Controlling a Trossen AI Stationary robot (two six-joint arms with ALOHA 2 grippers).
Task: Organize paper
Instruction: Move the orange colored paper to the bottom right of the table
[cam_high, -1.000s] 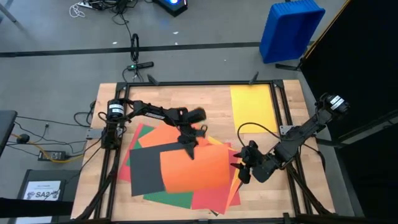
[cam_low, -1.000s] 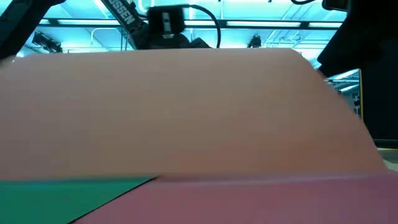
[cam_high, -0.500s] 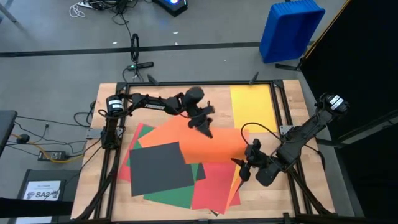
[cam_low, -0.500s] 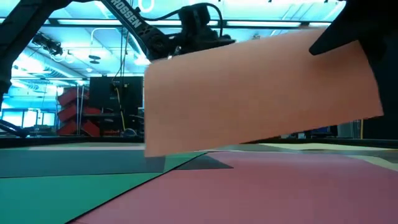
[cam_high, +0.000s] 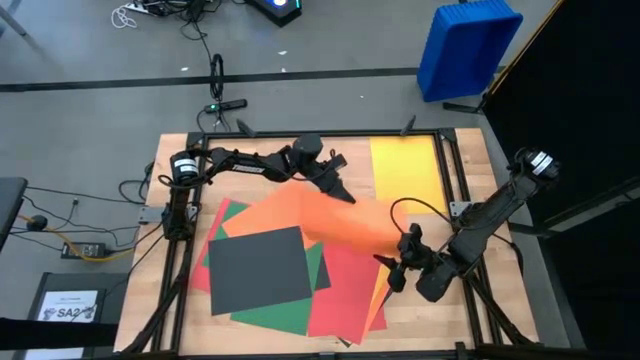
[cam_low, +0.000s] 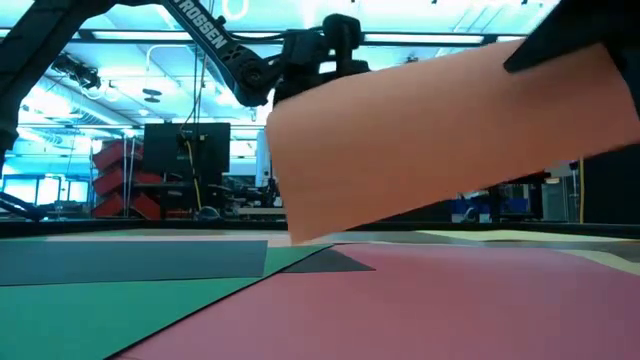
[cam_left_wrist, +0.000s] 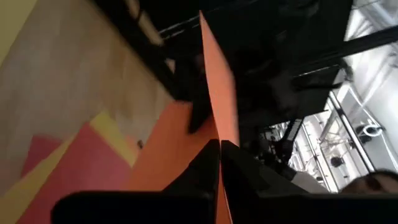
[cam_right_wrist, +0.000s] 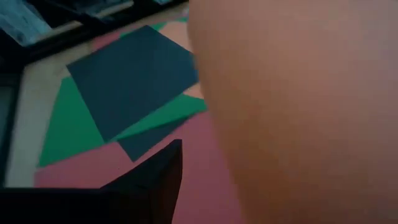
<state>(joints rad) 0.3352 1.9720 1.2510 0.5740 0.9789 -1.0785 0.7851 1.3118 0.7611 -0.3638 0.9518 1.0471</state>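
Observation:
My left gripper (cam_high: 343, 195) is shut on an orange sheet (cam_high: 360, 228) of paper, held up above the table's middle. The sheet fills much of the low view (cam_low: 440, 140) and the right wrist view (cam_right_wrist: 298, 112). Beneath it lies a fanned pile with a dark grey sheet (cam_high: 258, 270) on top, over green (cam_high: 280, 318), red (cam_high: 345, 290) and another orange sheet. A yellow sheet (cam_high: 405, 172) lies flat alone at the far right. My right gripper (cam_high: 392, 272) stands open by the held sheet's near right corner. I cannot tell whether it touches the sheet. My left gripper pinches the orange sheet's far edge (cam_left_wrist: 219, 134) between its two fingers, a single layer. The fingers come level from the table's left. The sheet hangs tilted below and to the right of the fingers, its lower corner (cam_low: 298, 238) just above the pile.
Black frame rails (cam_high: 445, 160) run round the wooden table top. A blue bin (cam_high: 468, 48) stands on the floor beyond the far right corner. A small white printed sheet (cam_high: 68, 305) lies off the table's left. Bare wood shows along the far edge.
My left gripper has risen and gone toward the far right with the orange sheet, tipping from pointing down to level. The sheet, which was already held up over the pile, has moved toward the far right and hangs tilted. The dark grey sheet is uncovered.

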